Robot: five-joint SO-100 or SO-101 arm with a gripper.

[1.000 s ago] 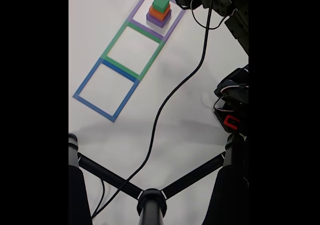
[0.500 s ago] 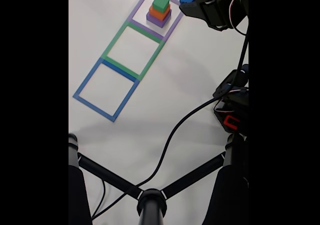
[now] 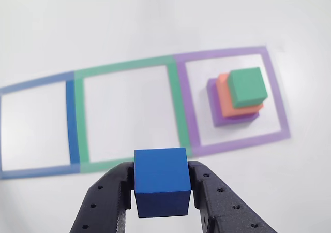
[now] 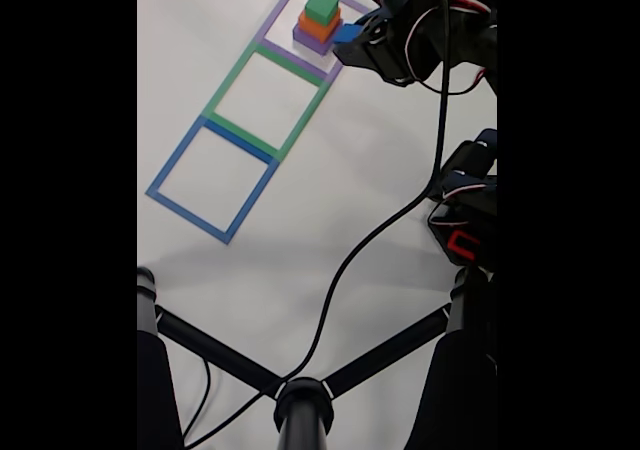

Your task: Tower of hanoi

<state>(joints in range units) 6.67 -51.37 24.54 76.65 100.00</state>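
No brand, label or legible writing is visible on any item in either view. The gripper is clamped on the blue cube, its two black perforated fingers pressed against the cube's left and right faces in the other view; the cube is held clear of the white table. In the fixed view the gripper carries the blue cube just beside the stack, at the right edge of the purple tape outline. The remaining blocks stand stacked inside the purple tape outline: purple block at the bottom, salmon-orange block on it, green block on top, each offset toward one corner rather than centred. The stack sits apart from the outline's inner edges on all sides. The green tape outline adjoins the purple one, and the blue tape outline adjoins the green; both enclose bare table. In the fixed view a black cable runs across the open table below the outlines, and black tripod struts occupy the lower edge.
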